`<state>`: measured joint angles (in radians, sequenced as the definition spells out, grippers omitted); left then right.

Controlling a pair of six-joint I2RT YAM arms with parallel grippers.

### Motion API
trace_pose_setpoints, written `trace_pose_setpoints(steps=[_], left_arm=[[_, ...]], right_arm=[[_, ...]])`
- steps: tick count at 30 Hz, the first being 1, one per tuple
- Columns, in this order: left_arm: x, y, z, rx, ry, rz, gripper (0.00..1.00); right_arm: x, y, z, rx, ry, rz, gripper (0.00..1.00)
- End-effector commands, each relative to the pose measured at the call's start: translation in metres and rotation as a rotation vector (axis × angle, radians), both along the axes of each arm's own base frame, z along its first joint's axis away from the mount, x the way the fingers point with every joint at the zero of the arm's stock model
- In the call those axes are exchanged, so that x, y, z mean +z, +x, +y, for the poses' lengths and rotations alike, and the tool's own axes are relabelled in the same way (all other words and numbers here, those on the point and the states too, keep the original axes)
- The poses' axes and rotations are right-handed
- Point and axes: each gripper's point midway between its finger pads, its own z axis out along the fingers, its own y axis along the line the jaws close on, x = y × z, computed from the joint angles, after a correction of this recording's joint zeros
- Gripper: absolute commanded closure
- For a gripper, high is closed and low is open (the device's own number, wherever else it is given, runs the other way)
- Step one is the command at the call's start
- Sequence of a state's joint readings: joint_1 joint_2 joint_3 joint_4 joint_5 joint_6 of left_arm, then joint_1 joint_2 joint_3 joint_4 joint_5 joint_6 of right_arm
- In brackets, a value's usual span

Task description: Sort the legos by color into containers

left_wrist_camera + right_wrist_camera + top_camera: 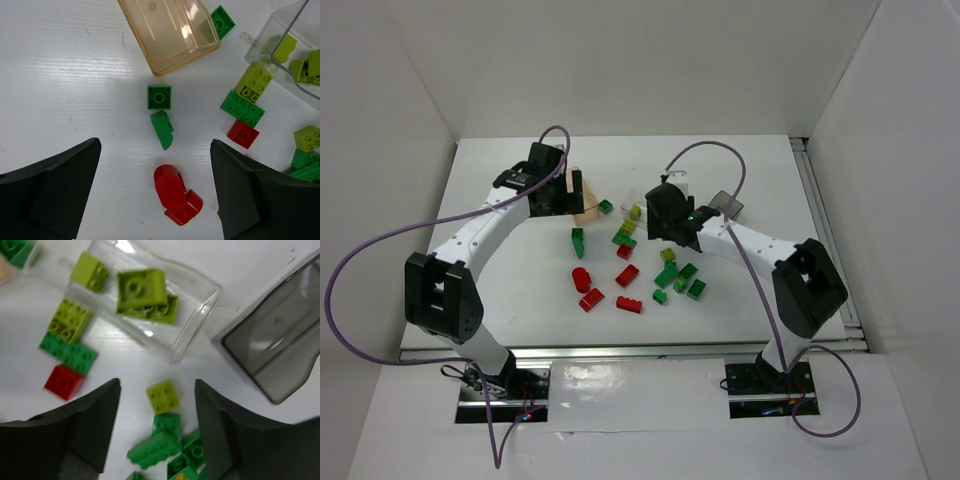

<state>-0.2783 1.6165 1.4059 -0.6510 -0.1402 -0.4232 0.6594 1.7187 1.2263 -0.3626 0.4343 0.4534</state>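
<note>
My left gripper [155, 200] is open and empty, above a red rounded lego [175, 192]. Two dark green legos [159, 96] lie beyond it, then the peach-orange container [170, 30]. In the top view the left gripper [565, 190] hovers beside that container [585, 208]. My right gripper [157, 430] is open and empty over a yellow-green lego [164, 396] and a cluster of dark green legos [165, 442]. The clear container [200, 315] holds yellow-green legos [142, 292]. The smoky grey container [280, 350] is empty at its right.
Red legos [627, 276] and green legos [678, 280] lie scattered mid-table in the top view. A red brick [63, 382], a dark green brick [68, 352] and a yellow-green brick [68, 320] lie left of the right gripper. White walls enclose the table.
</note>
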Motion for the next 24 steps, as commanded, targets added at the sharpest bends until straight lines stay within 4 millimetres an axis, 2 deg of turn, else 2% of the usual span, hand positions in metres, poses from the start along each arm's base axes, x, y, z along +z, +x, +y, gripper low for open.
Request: trace_pose_setpoints(steps=[1,2,4,5,7,8,10,13,15,19,20,22,24], left_arm=[[0.023,0.003,0.002,0.018,-0.012,-0.066,0.0],[0.02,0.003,0.002,0.018,-0.009,-0.057,0.0],[0.016,0.004,0.002,0.018,-0.006,-0.048,0.0],[0.016,0.003,0.0,0.012,-0.013,-0.046,0.0],[0.017,0.005,-0.002,0.007,-0.023,-0.053,0.0],[0.017,0.005,-0.002,0.007,-0.023,-0.053,0.0],[0.014,0.004,0.0,0.012,-0.013,-0.046,0.0],[0.007,0.0,0.002,0.025,-0.007,-0.03,0.0],[0.01,0.0,0.003,0.025,-0.009,-0.039,0.0],[0.01,0.0,0.003,0.025,-0.009,-0.039,0.0],[0.01,0.0,0.003,0.025,-0.009,-0.039,0.0],[0.01,0.0,0.004,0.031,-0.003,-0.041,0.0],[0.01,0.0,0.004,0.031,-0.003,-0.041,0.0]], right_arm=[[0.011,-0.022,0.006,0.042,0.063,-0.01,0.28],[0.01,-0.026,0.006,0.051,0.07,-0.002,0.17],[-0.006,-0.035,0.004,0.075,0.054,0.043,0.13],[-0.014,-0.035,0.005,0.092,0.047,0.054,0.08],[-0.021,-0.034,0.011,0.117,0.049,0.066,0.05],[-0.035,-0.036,0.011,0.138,0.022,0.096,0.04],[-0.045,-0.035,0.014,0.151,0.009,0.115,0.04],[-0.061,-0.031,0.016,0.167,-0.021,0.133,0.11],[-0.067,-0.028,0.015,0.169,-0.036,0.132,0.15],[-0.076,-0.026,0.013,0.16,-0.054,0.138,0.34],[-0.073,-0.024,0.015,0.16,-0.048,0.131,0.44],[-0.067,-0.024,0.014,0.143,-0.042,0.122,0.56],[-0.043,-0.019,0.013,0.129,-0.028,0.071,0.66]])
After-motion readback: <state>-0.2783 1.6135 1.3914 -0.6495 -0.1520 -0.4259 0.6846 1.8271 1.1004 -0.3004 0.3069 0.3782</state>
